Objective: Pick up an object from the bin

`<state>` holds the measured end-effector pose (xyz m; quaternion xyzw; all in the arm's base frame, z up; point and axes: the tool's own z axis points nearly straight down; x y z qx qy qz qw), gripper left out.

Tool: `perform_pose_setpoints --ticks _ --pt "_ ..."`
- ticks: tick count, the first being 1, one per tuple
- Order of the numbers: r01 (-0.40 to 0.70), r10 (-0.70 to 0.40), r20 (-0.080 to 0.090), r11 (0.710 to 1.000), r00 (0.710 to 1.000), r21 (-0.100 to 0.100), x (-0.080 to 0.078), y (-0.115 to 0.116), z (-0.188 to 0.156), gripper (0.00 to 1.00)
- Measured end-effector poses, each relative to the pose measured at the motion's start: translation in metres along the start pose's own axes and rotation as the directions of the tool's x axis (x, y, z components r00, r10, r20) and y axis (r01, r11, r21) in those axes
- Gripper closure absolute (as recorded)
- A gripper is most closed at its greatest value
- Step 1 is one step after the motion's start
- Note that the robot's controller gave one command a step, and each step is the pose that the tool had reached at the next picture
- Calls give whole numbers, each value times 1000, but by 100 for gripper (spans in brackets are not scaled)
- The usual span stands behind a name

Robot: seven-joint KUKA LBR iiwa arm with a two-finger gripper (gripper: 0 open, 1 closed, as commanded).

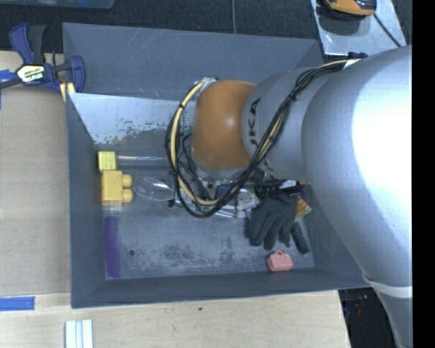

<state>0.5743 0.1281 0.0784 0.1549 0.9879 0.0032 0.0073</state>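
Observation:
Part of my gripper's dark body (219, 191) shows beneath the arm's orange cover, low over the middle of the bin. Just to its left on the floor lies a clear plastic piece (156, 188). To its right a black glove (270, 220) lies with its fingers pointing toward the front wall, and a small silvery thing (245, 203) sits between the glove and the gripper. Whether anything is held is hidden.
A yellow toy block (114, 180) lies at the bin's left side with a purple stick (111, 246) in front of it. A pink eraser-like piece (279, 261) rests by the front wall. A small orange bit (303, 208) peeks out beside the glove. The arm covers the bin's right.

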Motion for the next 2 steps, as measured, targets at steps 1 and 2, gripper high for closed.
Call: perform_pose_setpoints --ticks 1,2 --pt "1 -1 -4 1000 1000 3 0 -1 -43 100" --pt "1 -1 -1 1000 1000 1 -1 -1 -74 100"
